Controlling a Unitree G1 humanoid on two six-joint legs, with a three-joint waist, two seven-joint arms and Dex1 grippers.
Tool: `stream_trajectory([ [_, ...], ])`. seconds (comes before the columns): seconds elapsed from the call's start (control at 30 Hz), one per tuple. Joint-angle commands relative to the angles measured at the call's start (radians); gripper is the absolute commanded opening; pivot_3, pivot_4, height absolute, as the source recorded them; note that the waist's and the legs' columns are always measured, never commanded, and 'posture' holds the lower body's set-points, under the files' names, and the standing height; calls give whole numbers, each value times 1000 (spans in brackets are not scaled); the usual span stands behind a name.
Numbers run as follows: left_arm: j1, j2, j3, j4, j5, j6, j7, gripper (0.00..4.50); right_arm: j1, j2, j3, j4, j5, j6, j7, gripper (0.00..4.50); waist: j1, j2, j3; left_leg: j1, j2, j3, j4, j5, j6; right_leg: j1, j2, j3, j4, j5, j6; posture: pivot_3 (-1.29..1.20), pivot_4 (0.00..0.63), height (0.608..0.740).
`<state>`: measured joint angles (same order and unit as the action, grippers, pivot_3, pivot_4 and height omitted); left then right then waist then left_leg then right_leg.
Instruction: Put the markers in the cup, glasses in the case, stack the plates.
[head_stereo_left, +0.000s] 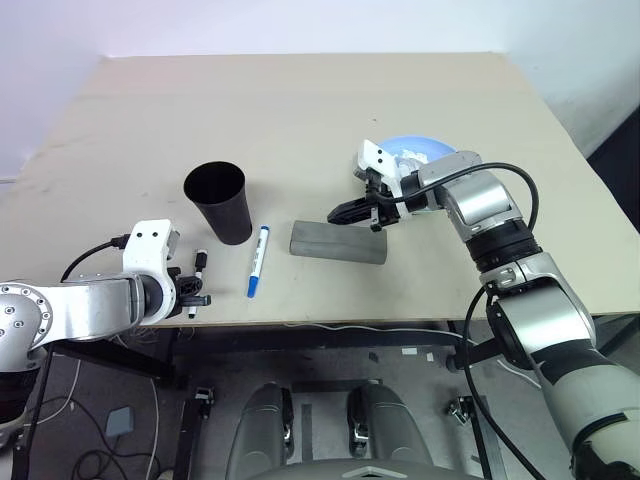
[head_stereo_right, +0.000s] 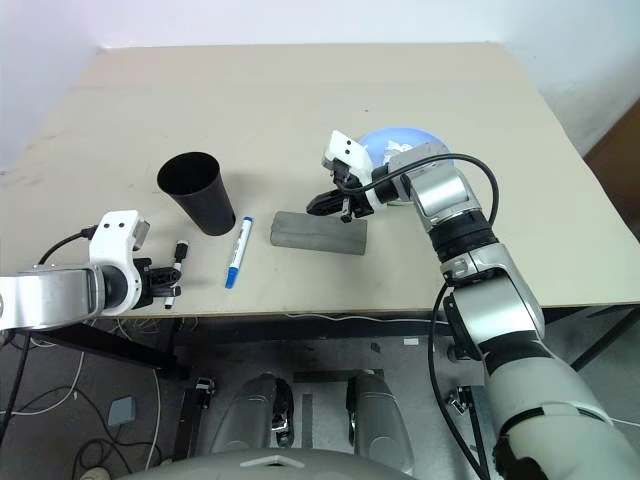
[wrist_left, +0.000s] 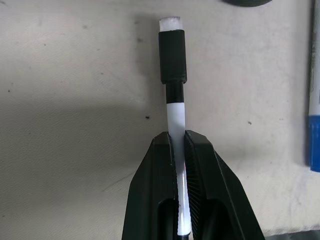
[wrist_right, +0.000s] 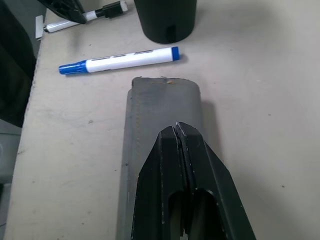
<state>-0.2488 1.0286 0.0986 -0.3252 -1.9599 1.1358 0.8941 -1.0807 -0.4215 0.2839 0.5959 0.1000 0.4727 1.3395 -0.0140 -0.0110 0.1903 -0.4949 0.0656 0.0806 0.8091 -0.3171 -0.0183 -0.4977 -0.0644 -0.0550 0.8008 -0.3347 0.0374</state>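
Left gripper (wrist_left: 179, 150) clenched on the black-capped marker (wrist_left: 173, 65), at the table's (head_stereo_left: 300, 110) near edge, left of the black cup (head_stereo_left: 218, 203). Blue-capped marker (head_stereo_left: 258, 261) lies flat just right of the cup's base; grey case (head_stereo_left: 338, 243) lies closed further right. Right gripper (wrist_right: 180, 137) pinched shut and empty over the case's middle; the light blue plate (head_stereo_left: 418, 150) behind it is mostly hidden, seemingly one plate.

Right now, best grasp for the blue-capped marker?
Grip the blue marker at mid-barrel, coming from above with fingers across its width. It lies flat between the cup and the case, clear of both, so either long side looks free.
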Motion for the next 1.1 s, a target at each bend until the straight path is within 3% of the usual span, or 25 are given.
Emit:
stream_trajectory([
  [0.03,-4,38,-9,-3,-12,-59,6,21,-34,-8,-32,-1,8,-24,-6,0,0,0,0,0,0,0,0,0,0,0,0,0,0,0,0,0,150,670],
  [0.17,-28,38,-4,8,-12,-102,7,21,-35,-13,-40,-16,26,-21,13,0,1,0,0,0,0,0,0,0,0,0,1,0,0,2,3,0,150,670],
  [0.37,-54,116,5,37,-12,-137,46,21,-17,-24,-61,-86,66,-13,55,0,0,-2,1,-1,0,0,0,0,0,0,1,-1,0,2,3,0,150,670],
  [0.5,-50,143,15,54,63,-157,70,21,-7,-28,-69,-112,83,-5,57,0,1,-2,2,-1,0,0,0,0,0,-1,1,-1,0,2,3,0,150,670],
  [0.6,-52,129,33,64,219,-174,27,21,-2,-25,-88,-132,110,-8,53,0,1,-2,2,0,0,0,0,0,0,-1,2,-1,0,2,3,0,150,670],
  [0.77,-125,119,51,75,594,-262,-130,21,25,-16,-133,-210,179,35,38,0,2,-3,2,-1,-1,1,-1,1,-1,-1,3,-2,0,2,4,0,150,670],
  [0.9,-163,57,56,74,903,-467,-363,21,71,-6,-178,-291,234,83,-20,0,2,-3,2,-1,-1,1,-2,1,-1,0,3,-2,-2,2,4,0,150,670],
  [1.1,-191,-59,83,81,1082,-597,-647,21,146,1,-213,-402,281,112,-104,0,2,-3,2,-1,0,2,-3,1,-1,0,2,-2,-5,2,4,0,150,670],
])
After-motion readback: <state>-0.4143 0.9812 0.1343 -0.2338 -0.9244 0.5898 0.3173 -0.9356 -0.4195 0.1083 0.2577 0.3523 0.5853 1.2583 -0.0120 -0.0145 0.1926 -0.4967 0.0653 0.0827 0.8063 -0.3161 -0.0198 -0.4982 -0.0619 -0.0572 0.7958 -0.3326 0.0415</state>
